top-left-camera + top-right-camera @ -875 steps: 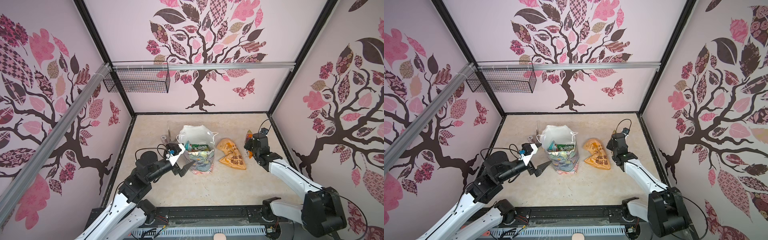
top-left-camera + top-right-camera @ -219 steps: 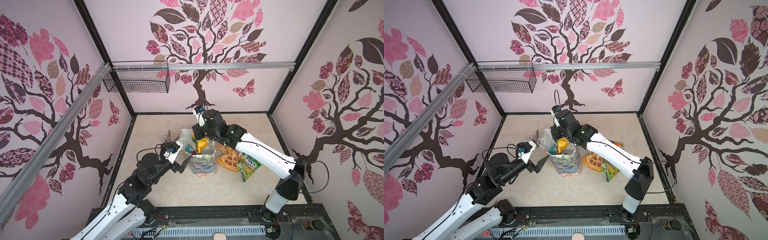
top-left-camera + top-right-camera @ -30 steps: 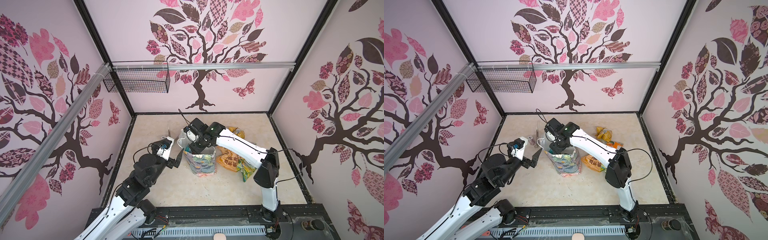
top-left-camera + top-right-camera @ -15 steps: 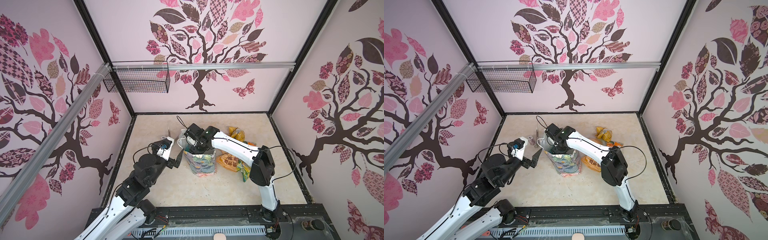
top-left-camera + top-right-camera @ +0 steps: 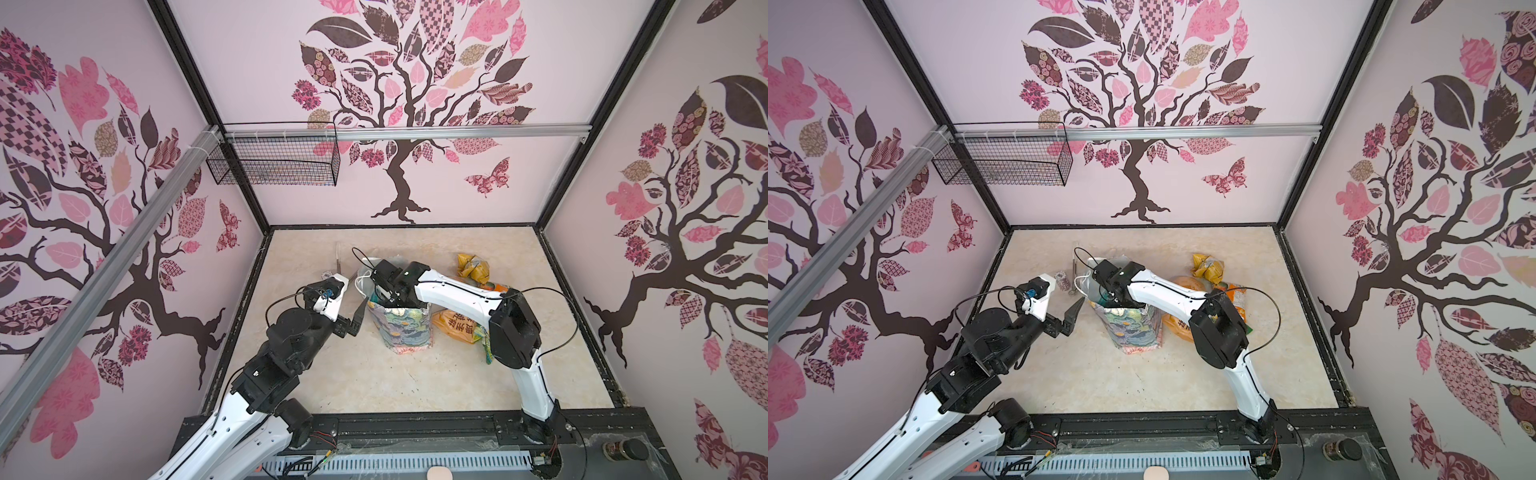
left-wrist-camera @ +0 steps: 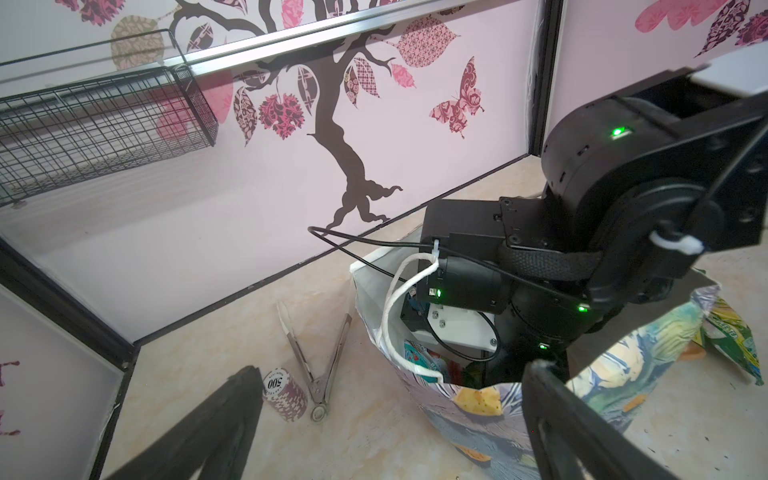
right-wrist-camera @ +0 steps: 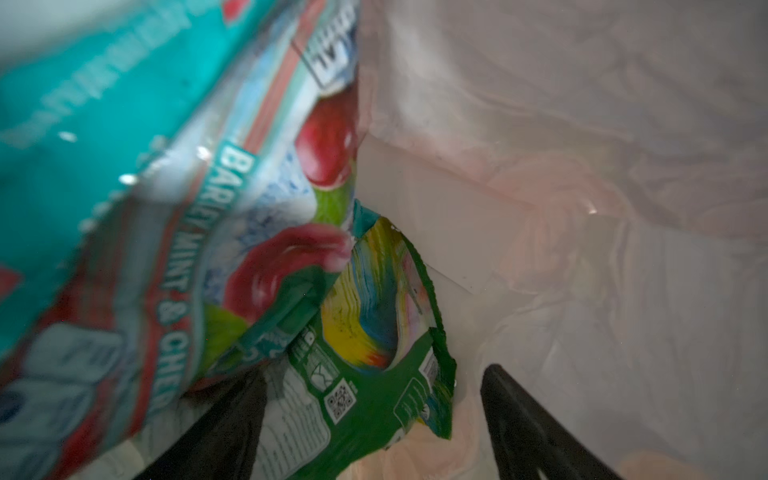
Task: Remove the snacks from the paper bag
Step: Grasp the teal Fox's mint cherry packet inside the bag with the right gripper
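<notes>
The paper bag [image 5: 405, 328] was stood upright near the middle of the worktop [image 5: 374, 386], with a teal-red packet [image 7: 166, 208] and a green packet [image 7: 365, 390] left inside. Within the last second the right fingers [image 7: 532, 424] were pushed deeper into it and spread wider around the green packet, with nothing clamped yet. The left fingers [image 6: 208, 428] were held wide open just beside the bag. A large orange packet [image 5: 451, 328] was already laid out; a grasp was judged to come next.

The beige marbled tabletop [image 5: 374, 382] carries an upright floral paper bag [image 5: 405, 332] near its centre. At the bag's ten o'clock sit metal tongs [image 6: 320, 357] and a small patterned chip stack [image 6: 284, 395]. A crinkly yellow packet [image 5: 471, 268] lies at two, a large orange packet [image 5: 453, 328] just beside at three.
</notes>
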{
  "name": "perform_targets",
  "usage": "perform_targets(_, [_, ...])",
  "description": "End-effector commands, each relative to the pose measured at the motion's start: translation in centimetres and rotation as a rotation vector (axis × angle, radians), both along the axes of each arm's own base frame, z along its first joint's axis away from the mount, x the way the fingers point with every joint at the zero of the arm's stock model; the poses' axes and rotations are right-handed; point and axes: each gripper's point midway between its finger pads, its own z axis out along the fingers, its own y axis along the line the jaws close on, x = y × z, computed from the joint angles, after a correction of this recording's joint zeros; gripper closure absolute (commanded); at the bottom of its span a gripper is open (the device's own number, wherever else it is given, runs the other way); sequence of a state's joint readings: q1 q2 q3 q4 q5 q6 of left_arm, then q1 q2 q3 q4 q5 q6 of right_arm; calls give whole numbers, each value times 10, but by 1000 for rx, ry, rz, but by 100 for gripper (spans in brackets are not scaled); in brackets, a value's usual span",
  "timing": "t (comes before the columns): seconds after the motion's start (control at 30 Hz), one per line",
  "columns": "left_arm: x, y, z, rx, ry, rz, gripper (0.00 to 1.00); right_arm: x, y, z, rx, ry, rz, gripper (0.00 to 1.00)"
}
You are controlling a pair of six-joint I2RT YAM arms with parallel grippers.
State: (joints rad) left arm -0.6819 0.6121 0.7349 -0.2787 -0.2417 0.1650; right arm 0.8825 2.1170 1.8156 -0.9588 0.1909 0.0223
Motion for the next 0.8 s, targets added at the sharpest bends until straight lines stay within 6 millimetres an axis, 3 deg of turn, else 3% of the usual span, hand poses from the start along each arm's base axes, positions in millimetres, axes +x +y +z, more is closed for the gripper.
perform_targets(0.0, [-1, 1, 10, -11, -27, -3, 1, 0, -1, -21, -29, 4, -20, 12])
perform_targets(0.53, [-2, 2, 12, -14, -34, -4, 2, 0, 0, -62, 107, 39, -102, 1])
perform_targets(0.67, [-2, 1, 11, -14, -33, -6, 2, 2, -4, -75, 118, 45, -122, 1])
perform_targets(0.77, [-2, 1, 11, -12, -33, -7, 2, 3, -8, -88, 122, 53, -144, 7])
